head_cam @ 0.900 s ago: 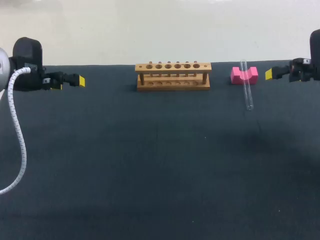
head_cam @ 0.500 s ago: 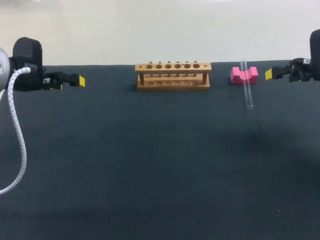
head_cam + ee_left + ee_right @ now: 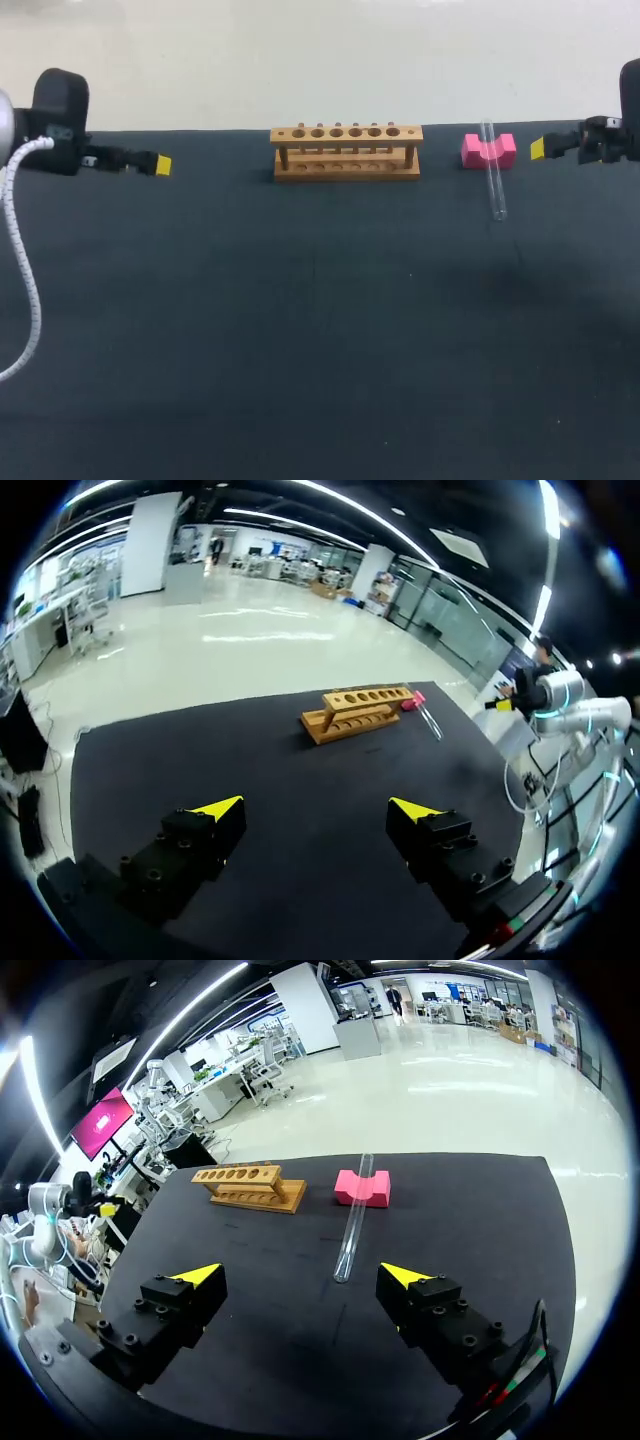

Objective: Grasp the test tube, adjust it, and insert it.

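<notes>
Over at the left of the dark desk (image 3: 300, 330), the left end effector (image 3: 315, 808) hangs released, holding nothing. Mid-desk stands the light wooden test-tube rack (image 3: 346, 152), holes all vacant. Further right, the clear glass test tube (image 3: 493, 170) lies with its far end propped on the pink foam block (image 3: 488, 150), and the right end effector (image 3: 300, 1275) sits near it, released too. Looks pre-grasp to me: next that one needs lining up across the tube.

Bright overhead light, floor glare, fisheye-warped edges
</notes>
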Controlling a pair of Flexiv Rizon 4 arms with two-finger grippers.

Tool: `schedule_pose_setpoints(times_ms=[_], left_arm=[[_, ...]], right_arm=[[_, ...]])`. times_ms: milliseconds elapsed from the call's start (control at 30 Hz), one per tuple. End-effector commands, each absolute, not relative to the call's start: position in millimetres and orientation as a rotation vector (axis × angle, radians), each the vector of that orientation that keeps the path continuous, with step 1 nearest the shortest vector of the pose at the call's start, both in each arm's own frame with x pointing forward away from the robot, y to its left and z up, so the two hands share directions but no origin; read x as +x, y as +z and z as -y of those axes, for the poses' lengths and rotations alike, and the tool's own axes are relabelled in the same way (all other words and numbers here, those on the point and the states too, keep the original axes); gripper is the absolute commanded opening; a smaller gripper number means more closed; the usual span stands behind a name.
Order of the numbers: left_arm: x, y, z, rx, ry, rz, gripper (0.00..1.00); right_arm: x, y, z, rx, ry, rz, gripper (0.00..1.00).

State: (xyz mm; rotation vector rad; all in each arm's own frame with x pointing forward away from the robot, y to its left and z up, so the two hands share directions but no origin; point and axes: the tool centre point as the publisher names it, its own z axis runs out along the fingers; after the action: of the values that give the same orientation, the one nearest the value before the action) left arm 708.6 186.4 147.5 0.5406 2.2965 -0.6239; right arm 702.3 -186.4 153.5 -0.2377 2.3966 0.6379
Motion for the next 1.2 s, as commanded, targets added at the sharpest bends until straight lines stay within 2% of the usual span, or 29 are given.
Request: schedule_pose_setpoints(times_ms=[33, 333, 1200], left_arm=[[719, 135, -195, 0.748, -0.861, -2.132, 1.0], [744, 121, -190, 0.957, -0.926, -1.95, 1.0], [813, 94, -148, 1.135, -0.958, -1.687, 1.0]], right_arm=[[703, 153, 186, -0.239, 0.638, -2.395, 1.0], [703, 153, 186, -0.239, 0.638, -2.395, 1.0], [703, 153, 186, -0.239, 0.638, -2.395, 1.0]])
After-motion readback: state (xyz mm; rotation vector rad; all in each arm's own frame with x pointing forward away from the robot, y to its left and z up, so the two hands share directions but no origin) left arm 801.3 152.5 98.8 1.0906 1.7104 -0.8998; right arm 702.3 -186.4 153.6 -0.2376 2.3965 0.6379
